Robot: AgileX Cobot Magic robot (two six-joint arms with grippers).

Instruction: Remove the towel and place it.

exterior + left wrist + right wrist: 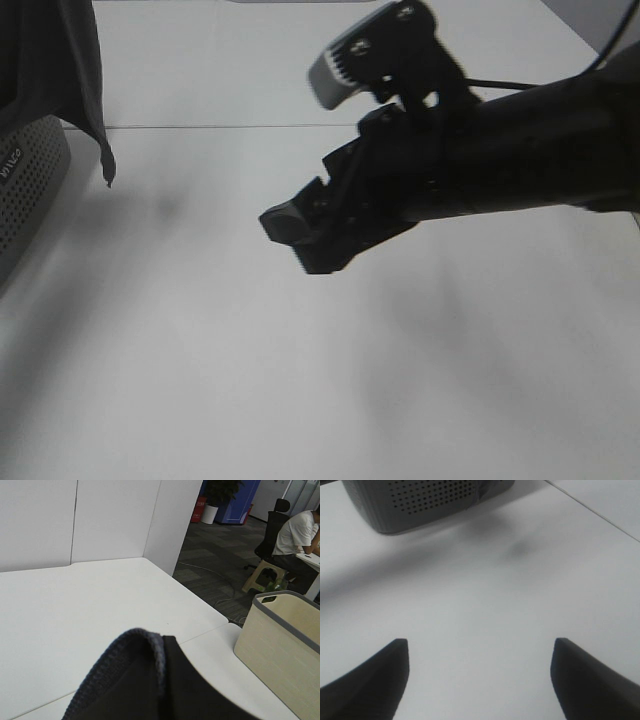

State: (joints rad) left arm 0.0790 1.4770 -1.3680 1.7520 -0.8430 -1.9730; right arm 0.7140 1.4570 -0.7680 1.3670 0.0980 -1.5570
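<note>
The dark navy towel [55,60] hangs in the air at the far left, and one corner dangles over the gray perforated basket [25,190]. In the left wrist view a hemmed fold of the towel [145,680] fills the foreground and hides my left gripper's fingers; the cloth is held up well above the table. My right gripper [300,238] reaches across the middle, well above the bare table. In the right wrist view the right gripper [480,652] is open and empty, with the basket [420,500] ahead of it.
The white table [300,400] has a seam line across the back. A beige bin with a gray rim [285,645] stands beside the table's far edge in the left wrist view. White partition walls stand behind the table, and a seated person is beyond it.
</note>
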